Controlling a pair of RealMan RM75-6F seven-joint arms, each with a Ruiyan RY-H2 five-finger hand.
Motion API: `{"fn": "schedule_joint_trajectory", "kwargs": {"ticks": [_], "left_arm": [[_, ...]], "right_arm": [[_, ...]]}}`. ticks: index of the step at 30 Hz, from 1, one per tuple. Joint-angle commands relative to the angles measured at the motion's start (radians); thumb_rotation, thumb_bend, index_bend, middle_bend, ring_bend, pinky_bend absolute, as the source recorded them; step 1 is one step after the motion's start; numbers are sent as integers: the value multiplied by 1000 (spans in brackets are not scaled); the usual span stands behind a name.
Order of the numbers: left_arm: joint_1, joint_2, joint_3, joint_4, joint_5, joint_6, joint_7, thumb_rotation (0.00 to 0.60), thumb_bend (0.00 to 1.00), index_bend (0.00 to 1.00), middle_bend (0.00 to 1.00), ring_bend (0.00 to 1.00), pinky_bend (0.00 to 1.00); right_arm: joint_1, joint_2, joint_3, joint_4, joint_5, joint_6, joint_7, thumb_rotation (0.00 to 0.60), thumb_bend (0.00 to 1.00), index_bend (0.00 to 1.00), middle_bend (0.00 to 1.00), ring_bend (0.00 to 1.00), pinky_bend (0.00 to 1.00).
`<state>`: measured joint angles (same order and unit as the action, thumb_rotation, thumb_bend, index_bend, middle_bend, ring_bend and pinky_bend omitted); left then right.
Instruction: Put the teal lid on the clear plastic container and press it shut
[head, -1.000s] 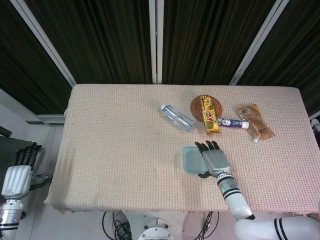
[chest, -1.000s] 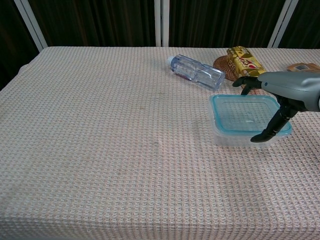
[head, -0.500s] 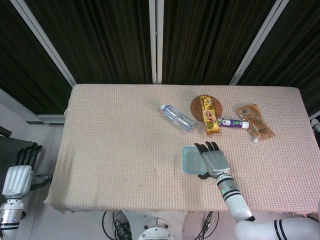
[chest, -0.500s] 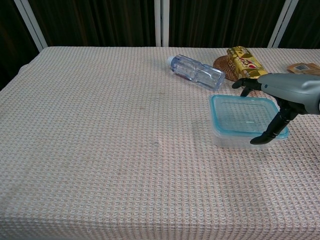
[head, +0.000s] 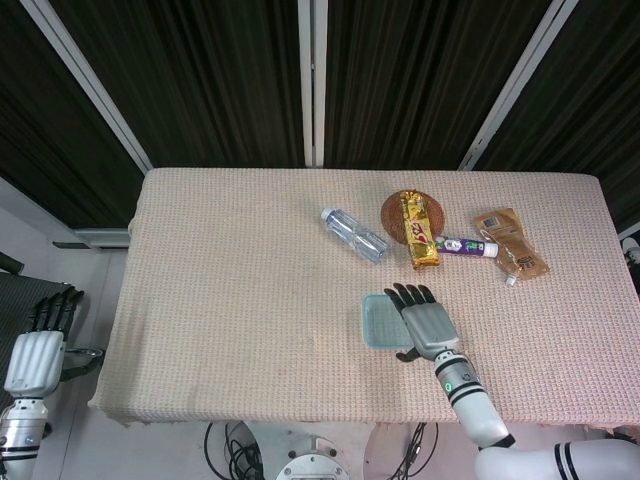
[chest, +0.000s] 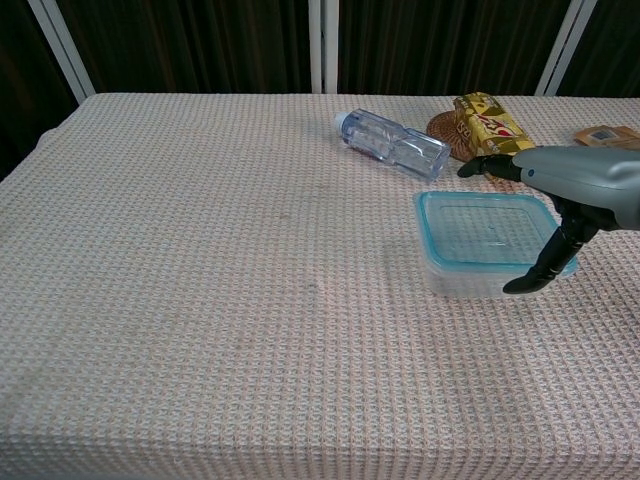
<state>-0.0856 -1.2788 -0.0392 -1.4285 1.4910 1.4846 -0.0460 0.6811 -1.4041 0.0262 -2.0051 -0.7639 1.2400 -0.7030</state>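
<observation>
— Hidden or hard to make out?
— Right robot hand over the right part of the lid, covering that side in the head view. Cut off at the frame edge in the chest view, wrist and arm out of sight there. Fingers stretched flat above the far rim, thumb angled down past the near right corner, tip close to the cloth. Spread, gripping nothing. Touching the lid or just above it: cannot tell.
— And the box itself?
— Under the lid, only its clear front wall showing in the chest view. Lid sitting on top; pressed fully shut or not, cannot tell.
— Left robot hand?
— Off the counter, low at the left edge of the head view, fingers pointing up and a little apart, holding nothing. Forearm cut by the bottom edge.
— Anything else half seen?
— Pouch at the far right, only a sliver in the chest view. Tube just left of it, label too small to read. Gold packet lying across a brown coaster, hiding the middle of it. Bottle on its side, well behind the box.
— Surface and room?
— Counter under a beige waffle-weave cloth. Dark curtains behind, split by pale frame bars. Grey floor at left, cables under the front edge.
</observation>
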Motion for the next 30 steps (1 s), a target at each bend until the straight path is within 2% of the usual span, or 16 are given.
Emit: {"fn": "schedule_joint_trajectory", "kwargs": {"ticks": [1, 4, 8, 11, 17, 30], "left_arm": [[2, 4, -1, -6, 0, 4, 4, 600, 0, 35, 0, 0, 66], [3, 7, -1, -14, 1, 7, 10, 600, 0, 35, 0, 0, 65], [5, 9, 0, -27, 5, 13, 22, 600, 0, 35, 0, 0, 66], [6, 11, 1, -37, 7, 16, 33, 600, 0, 35, 0, 0, 66], [9, 17, 2, -56, 13, 27, 50, 600, 0, 35, 0, 0, 66], [13, 16, 4, -62, 10, 26, 56, 600, 0, 35, 0, 0, 66]], "right_arm": [[-43, 43, -63, -30, -157, 21, 37, 600, 0, 0, 69, 0, 0], [-94, 90, -127, -45, -312, 42, 96, 600, 0, 0, 166, 0, 0], [-165, 128, -195, -11, -469, 78, 195, 600, 0, 0, 237, 0, 0], [-204, 139, -214, 34, -536, 88, 279, 600, 0, 0, 265, 0, 0], [-242, 128, -216, 119, -608, 72, 371, 600, 0, 0, 310, 0, 0], [-270, 87, -176, 174, -583, -6, 331, 600, 0, 0, 330, 0, 0]]}}
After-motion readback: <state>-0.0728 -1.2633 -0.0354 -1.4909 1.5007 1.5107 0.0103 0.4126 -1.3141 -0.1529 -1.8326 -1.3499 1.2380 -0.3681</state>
